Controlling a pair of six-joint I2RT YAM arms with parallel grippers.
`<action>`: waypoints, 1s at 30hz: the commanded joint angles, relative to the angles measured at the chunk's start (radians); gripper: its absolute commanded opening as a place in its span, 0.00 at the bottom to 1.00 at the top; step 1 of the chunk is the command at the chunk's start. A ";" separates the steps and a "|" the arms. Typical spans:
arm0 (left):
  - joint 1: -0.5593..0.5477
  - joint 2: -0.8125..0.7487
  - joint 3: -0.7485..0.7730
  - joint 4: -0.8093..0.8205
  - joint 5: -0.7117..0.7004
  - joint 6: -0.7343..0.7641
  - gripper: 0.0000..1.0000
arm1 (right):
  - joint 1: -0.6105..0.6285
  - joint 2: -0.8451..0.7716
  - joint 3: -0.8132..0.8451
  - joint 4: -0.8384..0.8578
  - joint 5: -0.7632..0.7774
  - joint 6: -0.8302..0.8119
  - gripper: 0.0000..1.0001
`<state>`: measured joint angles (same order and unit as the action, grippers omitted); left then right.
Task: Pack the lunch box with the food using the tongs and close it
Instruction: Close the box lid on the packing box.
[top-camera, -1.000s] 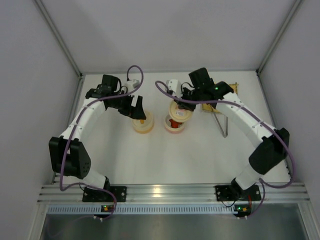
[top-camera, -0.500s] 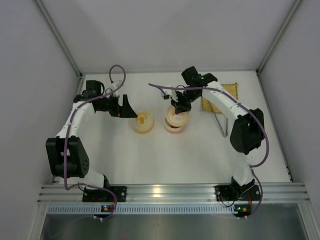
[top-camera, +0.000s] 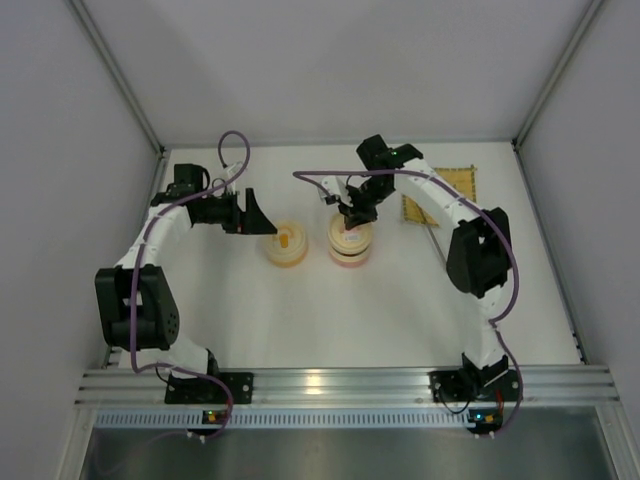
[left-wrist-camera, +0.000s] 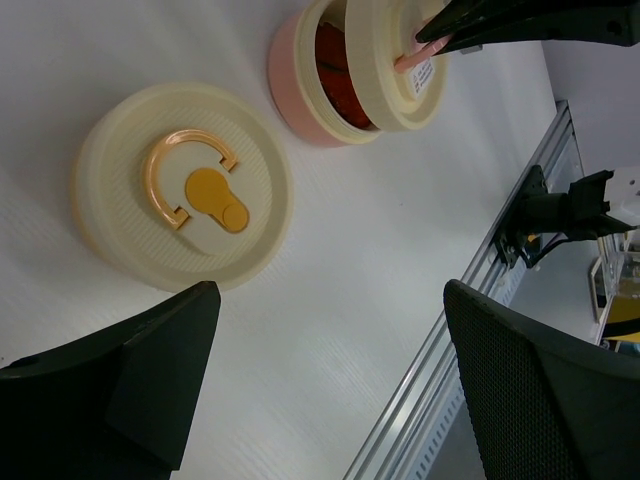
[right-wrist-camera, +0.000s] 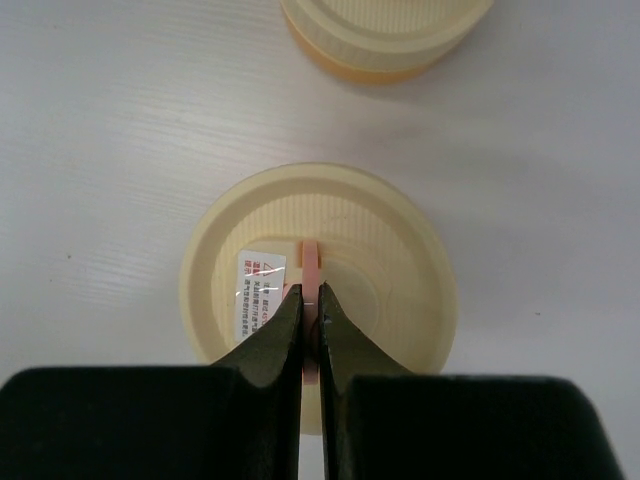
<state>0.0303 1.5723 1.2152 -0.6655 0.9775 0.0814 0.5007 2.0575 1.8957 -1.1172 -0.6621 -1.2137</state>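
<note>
The right gripper (right-wrist-camera: 311, 310) is clamped on the lid's (right-wrist-camera: 385, 250) thin pink strap (right-wrist-camera: 311, 256). The lid sits askew over the lunch box (left-wrist-camera: 290, 85), which holds food (left-wrist-camera: 335, 80) near the tabletop's middle. The lid is probably light and stiff, the strap bendy. The left gripper (left-wrist-camera: 330, 300) is spread wide, empty.

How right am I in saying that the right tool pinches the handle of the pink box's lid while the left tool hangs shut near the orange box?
One detail is wrong: the left tool is open, its fingers wide apart in the left wrist view. The rest stands: the right tool pinches the handle of the pink box's lid, and the left tool hangs near the orange box.
</note>
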 joint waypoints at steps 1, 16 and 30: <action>0.003 0.008 0.000 0.053 0.056 0.001 0.98 | -0.014 0.019 0.069 -0.064 -0.068 -0.072 0.00; 0.003 0.023 -0.003 0.047 0.069 0.009 0.98 | -0.019 0.095 0.117 -0.156 -0.031 -0.115 0.00; 0.003 0.029 0.000 0.044 0.069 0.009 0.98 | -0.022 0.119 0.141 -0.118 -0.034 -0.076 0.00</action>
<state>0.0303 1.5970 1.2152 -0.6533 1.0061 0.0769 0.4931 2.1647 1.9911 -1.2240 -0.6559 -1.2797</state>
